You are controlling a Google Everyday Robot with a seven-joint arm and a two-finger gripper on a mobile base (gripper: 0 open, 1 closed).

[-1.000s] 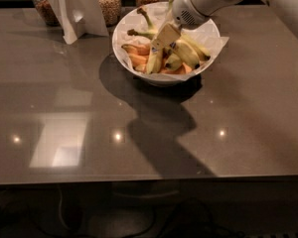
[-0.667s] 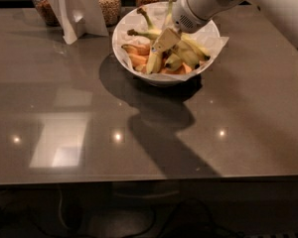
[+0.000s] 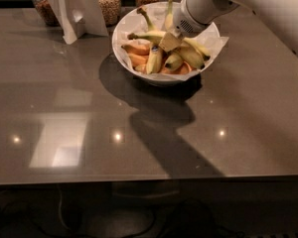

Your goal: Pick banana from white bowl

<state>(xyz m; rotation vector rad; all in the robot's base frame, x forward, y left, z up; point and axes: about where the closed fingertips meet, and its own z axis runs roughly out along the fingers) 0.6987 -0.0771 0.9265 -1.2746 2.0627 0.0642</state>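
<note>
The white bowl (image 3: 139, 76) with a paper liner stands at the back middle of the table and holds several yellow bananas and orange fruit pieces. A long banana with a greenish stem (image 3: 148, 35) lies across the bowl, pointing left. Its right part is hidden under my gripper. My gripper (image 3: 170, 41) reaches down from the upper right into the middle of the bowl, right on the fruit. Shorter bananas (image 3: 154, 59) lie in front of it.
Glass jars of grain (image 3: 109, 3) stand along the back edge behind the bowl. A white folded card holder (image 3: 74, 9) stands at the back left. The dark glossy table (image 3: 89, 133) stretches to the front edge near the bottom.
The gripper has stayed in the bowl and shifted only slightly lower among the bananas. The bowl has not moved.
</note>
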